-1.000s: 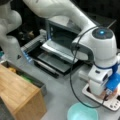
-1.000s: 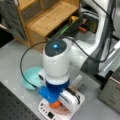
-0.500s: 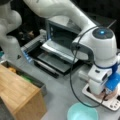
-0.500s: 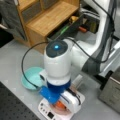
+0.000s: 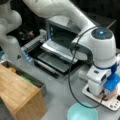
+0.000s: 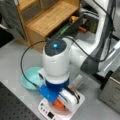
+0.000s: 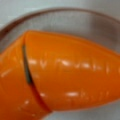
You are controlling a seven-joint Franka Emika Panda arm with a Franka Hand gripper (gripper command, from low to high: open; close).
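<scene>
**Desk:** What does the frame show?

**Photographer:** A white Franka arm bends low over the grey table. Its gripper (image 6: 61,101) hovers low over a white flat base with buttons (image 6: 47,110) that carries a round brownish plate. On that plate lies a glossy orange plastic carrot (image 7: 65,75). It fills the wrist view, with the plate's rim curving behind it. In a front view only a sliver of orange (image 6: 58,104) shows beneath the hand.

**Desk:** Is the pincer clamped on it?

**Photographer:** I cannot tell. The fingers are hidden under the wrist housing in both front views, and none appear in the wrist view. The gripper (image 5: 106,93) sits directly above the carrot and very close to it.

**Desk:** What has changed over the last second?

**Photographer:** Whether the fingers have moved I cannot tell. The arm keeps the same low stance over the base, and the carrot has not left the plate. Nothing else on the table has moved. I read that as a hand settled at the carrot's level, not one travelling across the table.

**Desk:** And what is around it?

**Photographer:** A pale teal round bowl (image 6: 28,78) stands just beside the base, on a front view's left. A silver toaster oven with its door folded down (image 5: 60,37) stands further back. A light wooden shelf unit (image 6: 50,17) stands well apart from the plate.
</scene>
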